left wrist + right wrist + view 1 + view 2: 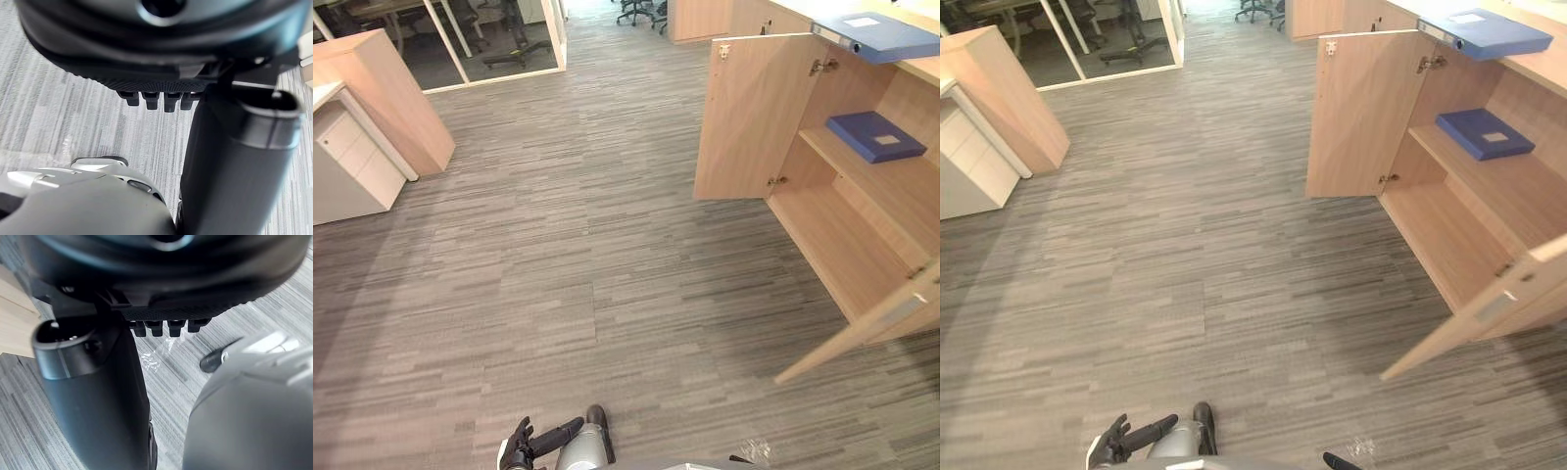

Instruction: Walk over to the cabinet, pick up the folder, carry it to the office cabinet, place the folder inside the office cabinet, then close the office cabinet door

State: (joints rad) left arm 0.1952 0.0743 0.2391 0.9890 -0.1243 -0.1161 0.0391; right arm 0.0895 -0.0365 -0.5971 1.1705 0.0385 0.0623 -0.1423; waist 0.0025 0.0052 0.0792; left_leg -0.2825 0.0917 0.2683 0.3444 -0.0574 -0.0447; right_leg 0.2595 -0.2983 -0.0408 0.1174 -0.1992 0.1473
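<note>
Folder lies atop the open cabinet, a second folder on its shelf; I see left hand and right hand relaxed, empty

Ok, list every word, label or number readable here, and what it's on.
Top folder, on the cabinet: white label, too small to read.
Shelf folder, inside it: white label, too small to read.
No other text visible.

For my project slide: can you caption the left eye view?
Open wooden cabinet with a blue folder on its shelf, a blue binder on top; left hand low, empty.
</note>
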